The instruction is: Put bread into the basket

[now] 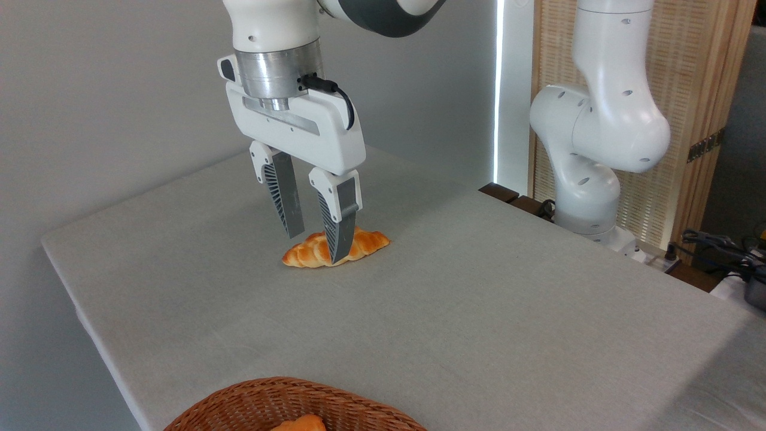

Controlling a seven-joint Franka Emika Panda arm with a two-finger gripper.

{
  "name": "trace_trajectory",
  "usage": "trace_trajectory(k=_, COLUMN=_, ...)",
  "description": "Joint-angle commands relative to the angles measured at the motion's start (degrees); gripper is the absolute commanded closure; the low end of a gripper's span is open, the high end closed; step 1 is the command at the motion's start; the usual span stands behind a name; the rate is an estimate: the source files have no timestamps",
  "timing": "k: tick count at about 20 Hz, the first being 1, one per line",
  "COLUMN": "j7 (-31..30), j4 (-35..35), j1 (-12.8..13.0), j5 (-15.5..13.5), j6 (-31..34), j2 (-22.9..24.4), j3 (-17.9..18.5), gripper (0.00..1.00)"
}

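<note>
The bread (368, 243), a glossy golden-orange braided loaf with tapered ends, lies on the grey table toward the far left. My gripper (315, 246) hovers above it, fingers pointing down and well clear of the loaf. The jaws stand open with a gap between them, not pressed on the loaf. The basket (251, 402), reddish-brown wicker with a braided rim, shows only partly at the bottom edge, well in front of the loaf.
A smooth golden bread piece (299, 424) peeks out inside the basket. The arm's white base (589, 173) stands at the table's far right edge, with cables (712, 242) beyond. The table's left edge (78, 299) runs diagonally.
</note>
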State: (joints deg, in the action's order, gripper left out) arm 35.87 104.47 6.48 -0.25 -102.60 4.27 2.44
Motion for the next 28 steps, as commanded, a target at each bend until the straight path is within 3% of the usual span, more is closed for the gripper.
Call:
trace_trajectory(k=1, j7=-0.1, j4=-1.11, j1=-1.29, j5=-0.98, j6=-0.4, j2=-0.4, j3=-1.12, gripper=0.0)
trace_trajectory(k=28, j7=-0.01, j4=-4.18, j1=-1.82, j5=-1.15, j6=-0.67, j2=-2.77, j3=-0.86, gripper=0.0)
